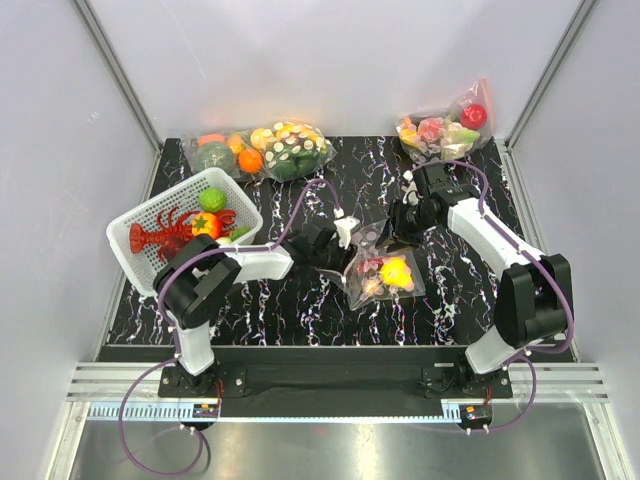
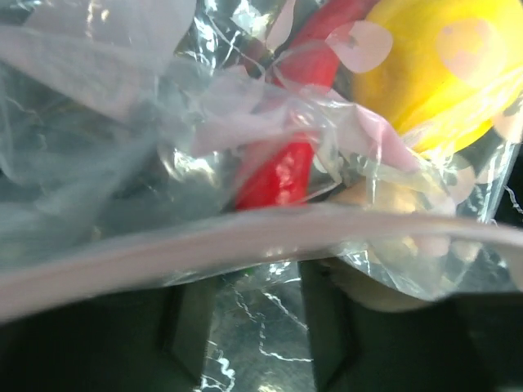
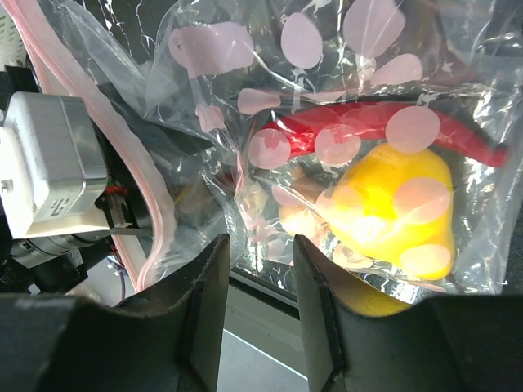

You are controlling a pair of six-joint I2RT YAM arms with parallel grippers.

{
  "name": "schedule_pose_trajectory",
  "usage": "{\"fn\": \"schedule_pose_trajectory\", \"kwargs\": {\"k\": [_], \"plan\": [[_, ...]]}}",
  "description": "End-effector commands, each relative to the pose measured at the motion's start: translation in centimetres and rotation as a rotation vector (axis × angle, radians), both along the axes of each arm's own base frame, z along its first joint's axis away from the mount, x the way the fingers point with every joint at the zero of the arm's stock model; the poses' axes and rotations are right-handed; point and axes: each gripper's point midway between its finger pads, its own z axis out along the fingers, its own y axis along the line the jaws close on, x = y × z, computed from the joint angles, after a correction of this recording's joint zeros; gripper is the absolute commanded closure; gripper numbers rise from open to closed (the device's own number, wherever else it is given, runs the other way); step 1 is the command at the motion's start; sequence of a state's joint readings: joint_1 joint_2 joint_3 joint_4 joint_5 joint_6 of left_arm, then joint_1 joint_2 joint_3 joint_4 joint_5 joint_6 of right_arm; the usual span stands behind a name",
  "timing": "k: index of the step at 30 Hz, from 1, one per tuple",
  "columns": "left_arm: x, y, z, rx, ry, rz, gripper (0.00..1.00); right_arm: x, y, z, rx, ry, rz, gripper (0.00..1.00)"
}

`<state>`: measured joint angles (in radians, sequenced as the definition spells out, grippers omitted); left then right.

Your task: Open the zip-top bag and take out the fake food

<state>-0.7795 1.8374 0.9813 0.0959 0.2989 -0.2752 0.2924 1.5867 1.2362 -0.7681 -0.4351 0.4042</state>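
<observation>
bag: zip-top bag (image 1: 362, 240), clear w/ white dots, lies crumpled on black marbled table (image 1: 300, 300), approx centre, between the two arms.
zip: pinkish zip strip (image 2: 245, 237) runs across the whole left wrist view; open or sealed, can't tell.
inside bag: yellow fruit (image 3: 392, 204), red chili (image 3: 368, 126) just above it in the right wrist view, small tan piece (image 3: 298, 220) beside the fruit. All 3 in the bag.
L pincer: left gripper (image 1: 348, 243) at bag's left edge. Fingers part-way apart, clear film bunched over & between them; film not visibly pinched.
R pincer: right gripper (image 3: 257, 318) at bag's far right side. Fingers (image 3: 204, 310) apart w/ modest gap, holding nothing; bag lies just past the tips.
basket: white basket (image 1: 130, 235) at left, red lobster (image 1: 165, 235) + green fruit in it, well apart from bag.
back edge: bulging dotted bag (image 1: 285, 150) mid-left; dotted bag w/ red apple (image 1: 450, 125) back right.
</observation>
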Motion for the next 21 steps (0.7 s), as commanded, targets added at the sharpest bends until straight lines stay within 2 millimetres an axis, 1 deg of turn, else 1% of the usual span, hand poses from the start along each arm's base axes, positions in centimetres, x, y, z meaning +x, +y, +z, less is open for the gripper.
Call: {"fn": "schedule_pose_trajectory", "kwargs": {"k": [1, 2, 4, 5, 8, 10, 12, 14, 16, 17, 18, 19, 21], "plan": [[1.6, -0.7, 0.5, 0.009, -0.068, -0.001, 0.60, 0.5, 0.0, 2.1, 0.016, -0.070, 0.002, 0.57], [1.6, -0.8, 0.6, 0.009, -0.070, -0.004, 0.66, 0.4, 0.0, 2.1, 0.015, -0.069, 0.001, 0.57], [1.5, -0.8, 0.5, 0.012, -0.068, -0.011, 0.73, 0.5, 0.0, 2.2, 0.016, -0.072, -0.001, 0.57], [1.5, -0.7, 0.4, 0.015, -0.067, -0.014, 0.78, 0.4, -0.1, 2.1, 0.012, -0.072, -0.003, 0.57], [1.1, -0.8, 0.5, 0.008, -0.059, -0.034, 0.81, 0.4, -0.3, 2.0, 0.008, -0.072, -0.007, 0.57], [1.0, -0.9, 0.6, 0.003, -0.061, -0.040, 0.93, 0.4, -0.5, 1.9, 0.002, -0.071, -0.013, 0.57], [1.0, -0.8, 1.1, -0.002, -0.070, -0.040, 1.00, 0.5, -1.1, 1.7, -0.015, -0.071, -0.027, 0.57], [0.8, -0.8, 2.1, -0.016, -0.085, -0.050, 1.00, 0.7, -1.8, 1.4, -0.031, -0.072, -0.044, 0.56], [0.5, -0.6, 2.4, -0.020, -0.090, -0.057, 1.00, 0.5, -2.5, 0.7, -0.056, -0.064, -0.052, 0.52], [0.5, -0.5, 3.0, -0.027, -0.101, -0.059, 1.00, 0.6, -3.0, 0.4, -0.076, -0.064, -0.065, 0.50], [0.4, -0.4, 3.2, -0.026, -0.102, -0.062, 1.00, 0.4, -3.5, -0.2, -0.091, -0.053, -0.071, 0.44], [0.3, -0.4, 3.8, -0.038, -0.110, -0.069, 1.00, 0.5, -3.9, -0.5, -0.102, -0.049, -0.078, 0.42], [0.0, -0.2, 4.2, -0.042, -0.110, -0.071, 1.00, 0.6, -4.9, -1.3, -0.144, -0.040, -0.099, 0.36]]}}
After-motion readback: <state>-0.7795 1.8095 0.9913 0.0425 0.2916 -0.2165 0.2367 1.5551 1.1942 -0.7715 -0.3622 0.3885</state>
